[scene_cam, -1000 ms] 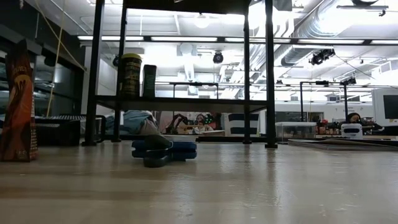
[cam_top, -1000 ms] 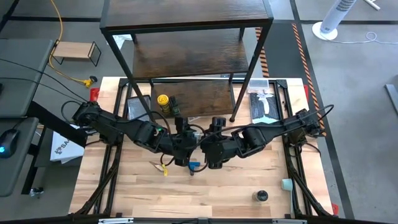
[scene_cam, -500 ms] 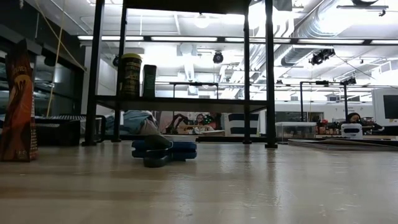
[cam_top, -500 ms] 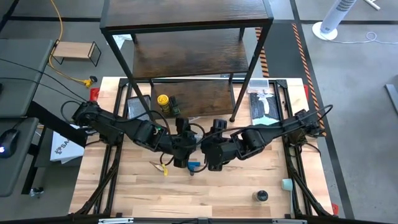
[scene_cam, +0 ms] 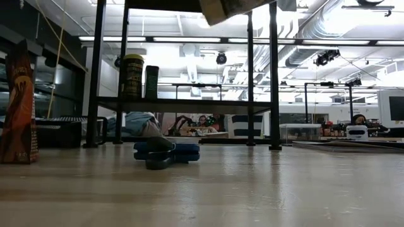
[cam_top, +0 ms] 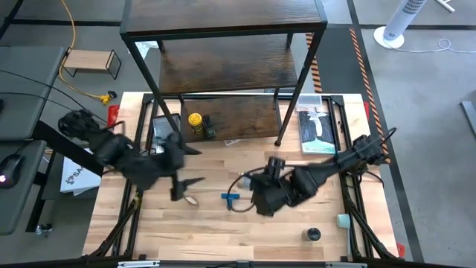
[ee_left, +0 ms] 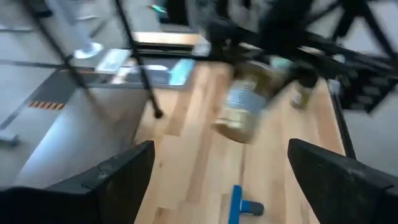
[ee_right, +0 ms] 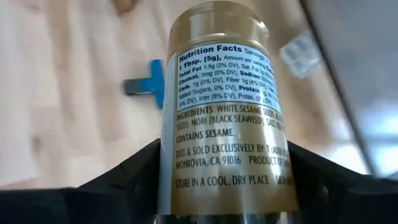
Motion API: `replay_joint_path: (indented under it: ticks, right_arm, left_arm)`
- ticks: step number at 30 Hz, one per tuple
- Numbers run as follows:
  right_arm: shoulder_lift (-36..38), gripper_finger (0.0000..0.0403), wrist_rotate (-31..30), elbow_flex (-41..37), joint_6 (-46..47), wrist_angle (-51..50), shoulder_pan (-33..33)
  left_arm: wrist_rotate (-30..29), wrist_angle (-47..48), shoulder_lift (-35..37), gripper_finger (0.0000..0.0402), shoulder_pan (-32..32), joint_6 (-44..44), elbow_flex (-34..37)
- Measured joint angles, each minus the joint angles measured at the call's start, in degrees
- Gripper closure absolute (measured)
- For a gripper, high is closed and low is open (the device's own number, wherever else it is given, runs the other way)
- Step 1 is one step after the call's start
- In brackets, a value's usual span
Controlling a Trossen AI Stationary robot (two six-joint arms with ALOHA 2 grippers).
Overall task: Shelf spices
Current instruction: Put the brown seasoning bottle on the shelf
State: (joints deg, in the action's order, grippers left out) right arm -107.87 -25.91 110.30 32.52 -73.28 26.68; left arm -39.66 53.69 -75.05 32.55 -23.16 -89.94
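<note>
Starting at the left of the light, fine-grained wooden table (cam_top: 297, 231), the left gripper (cam_top: 181, 167) hangs over the boards with its two dark, wedge-shaped fingers (ee_left: 118, 177) spread wide and nothing between them. Just beyond it, on the lowest of the three dark brown boards of the shelf (cam_top: 245, 115), stand two spices: a round yellow-lidded jar (cam_top: 195, 120) and, touching it, a small dark grey box (cam_top: 209, 126). Thin black metal posts carry the boards. The low view shows the two side by side on the board, and at its left edge a tall reddish-brown packet (scene_cam: 17, 104) stands upright on the table.

Near the table's middle lies one flat blue T-shaped piece (cam_top: 230, 197) of smooth plastic.

Right of it, the right gripper (cam_top: 262, 195) clasps one cylindrical tan-lidded jar (ee_right: 219, 115) between its fingers, held above the table and well short of the shelf. The jar wears a glossy white paper label of fine print. In the left wrist view it shows tilted in the air.

Toward the near right corner, a single black-lidded jar (cam_top: 312, 235) stands alone on the wood.
</note>
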Motion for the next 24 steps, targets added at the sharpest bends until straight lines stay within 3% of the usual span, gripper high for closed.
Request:
replay_joint_path:
  ticks: [4, 6, 10, 13, 16, 21, 24]
  right_arm:
    - [0.1, 0.014, -4.5, -7.9, 11.4, 14.2, 5.3]
    - [0.1, 0.014, -9.1, -14.2, 19.1, 25.8, 7.6]
    - [-0.3, 0.014, -28.3, -30.6, 27.5, 66.2, 10.0]
    - [-1.8, 0.014, -40.8, -40.0, 19.9, 93.8, 7.6]
    - [-2.3, 0.014, -44.8, -44.7, 7.9, 107.9, 2.9]
    - [-3.2, 0.014, -41.0, -48.3, -9.7, 117.5, -7.2]
    - [-6.8, 0.014, -35.0, -50.7, -20.9, 132.1, -12.5]
  left_arm:
    - [-13.5, -0.5, 8.5, 0.0045, 7.7, -12.8, 7.4]
    - [-19.4, -1.2, 12.1, 0.0045, 11.6, -19.8, 10.6]
    - [-27.7, -1.3, 15.8, 0.0045, 17.3, -30.8, 16.3]
    - [-31.1, -1.1, 16.4, 0.0045, 19.2, -35.8, 18.7]
    - [-30.7, -1.0, 16.0, 0.0045, 19.4, -36.7, 19.9]
    - [-27.6, 0.5, 15.7, 0.0045, 19.3, -32.2, 20.6]
    - [-25.7, 3.6, 15.8, 0.0045, 19.3, -30.2, 20.7]
